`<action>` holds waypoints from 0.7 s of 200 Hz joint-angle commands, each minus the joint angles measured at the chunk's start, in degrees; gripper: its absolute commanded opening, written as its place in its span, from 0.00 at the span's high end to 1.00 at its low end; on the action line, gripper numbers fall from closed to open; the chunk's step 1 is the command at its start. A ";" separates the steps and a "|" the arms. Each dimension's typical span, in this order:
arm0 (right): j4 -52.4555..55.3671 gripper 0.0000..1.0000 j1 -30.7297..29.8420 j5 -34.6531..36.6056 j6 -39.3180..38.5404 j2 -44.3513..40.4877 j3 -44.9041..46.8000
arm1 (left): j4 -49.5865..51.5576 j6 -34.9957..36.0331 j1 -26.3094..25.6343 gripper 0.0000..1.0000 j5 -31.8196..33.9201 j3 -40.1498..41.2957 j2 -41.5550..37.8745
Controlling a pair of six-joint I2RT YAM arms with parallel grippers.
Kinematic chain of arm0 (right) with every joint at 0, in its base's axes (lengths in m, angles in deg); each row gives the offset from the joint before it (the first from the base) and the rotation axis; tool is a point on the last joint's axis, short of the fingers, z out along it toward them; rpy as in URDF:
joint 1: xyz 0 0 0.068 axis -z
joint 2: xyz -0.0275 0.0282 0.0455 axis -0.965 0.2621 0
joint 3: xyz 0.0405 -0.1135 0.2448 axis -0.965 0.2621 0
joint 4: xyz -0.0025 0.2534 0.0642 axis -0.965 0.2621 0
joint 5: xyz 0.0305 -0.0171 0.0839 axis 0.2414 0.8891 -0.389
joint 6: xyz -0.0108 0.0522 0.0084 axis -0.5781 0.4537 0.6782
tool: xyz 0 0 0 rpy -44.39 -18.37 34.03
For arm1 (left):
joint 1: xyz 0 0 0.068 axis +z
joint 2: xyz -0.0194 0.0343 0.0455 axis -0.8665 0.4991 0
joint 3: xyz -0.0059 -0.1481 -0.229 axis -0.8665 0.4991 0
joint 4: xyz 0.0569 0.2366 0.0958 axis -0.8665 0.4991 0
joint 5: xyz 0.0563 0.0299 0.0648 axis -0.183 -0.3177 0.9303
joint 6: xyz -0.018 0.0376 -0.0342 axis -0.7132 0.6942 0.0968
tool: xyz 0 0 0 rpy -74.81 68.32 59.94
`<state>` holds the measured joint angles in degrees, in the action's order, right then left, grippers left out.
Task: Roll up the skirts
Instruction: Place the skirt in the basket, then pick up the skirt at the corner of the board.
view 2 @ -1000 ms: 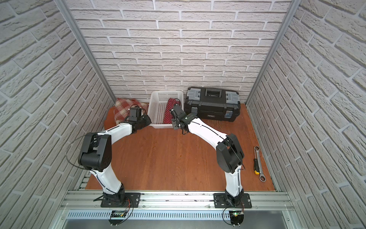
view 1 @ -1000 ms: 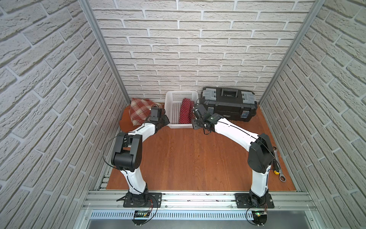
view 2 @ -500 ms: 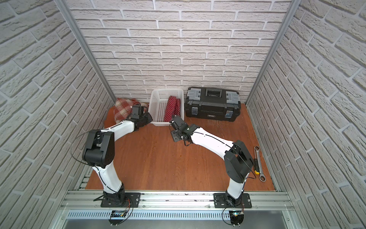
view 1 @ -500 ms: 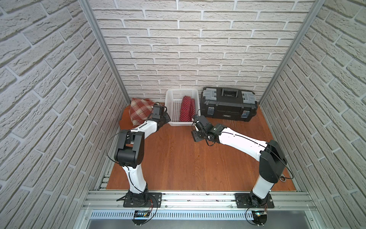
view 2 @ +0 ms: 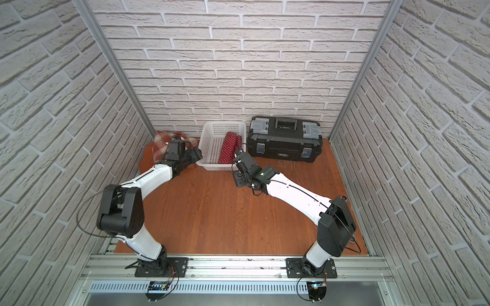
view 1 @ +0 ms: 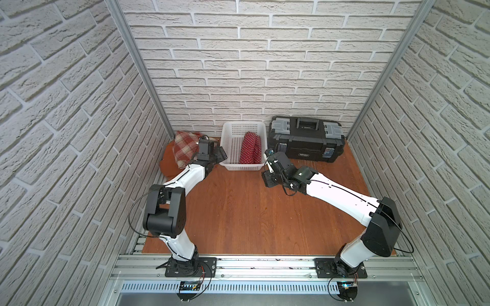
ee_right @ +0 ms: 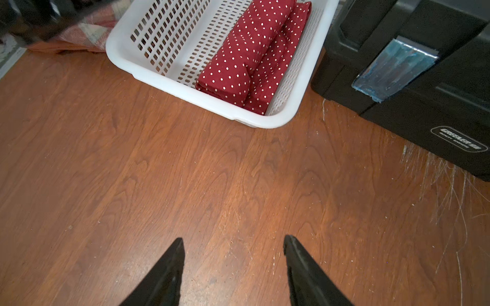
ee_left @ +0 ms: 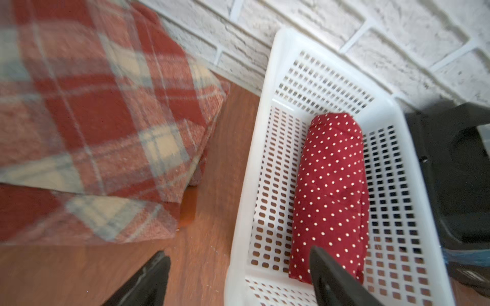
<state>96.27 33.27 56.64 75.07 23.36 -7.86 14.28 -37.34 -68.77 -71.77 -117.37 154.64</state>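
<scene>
Rolled polka-dot skirt [view 1: 249, 148] in white basket [view 1: 243, 123], centre of both top views, plaid skirt [view 1: 184, 148] to its left, partly behind left gripper [ee_left: 238, 254], jaws apart, empty, orange skirt [view 1: 167, 164] mostly buried underneath, right gripper [ee_right: 233, 239] jaws apart above table [ee_right: 159, 172].

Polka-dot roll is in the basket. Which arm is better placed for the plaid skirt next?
Left. The left gripper, open, is beside the plaid skirt; the right gripper, also open, hangs over bare table before the basket, farther away.
</scene>
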 commanded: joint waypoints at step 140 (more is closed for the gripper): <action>-4.55 0.39 -0.69 -2.50 -0.47 -5.10 9.40 | 8.00 -8.25 22.41 0.02 -4.52 -6.93 10.28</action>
<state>93.95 33.00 53.66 74.70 21.13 0.45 25.65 -44.34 -45.14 -73.33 -124.12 163.55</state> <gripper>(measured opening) 0.610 0.981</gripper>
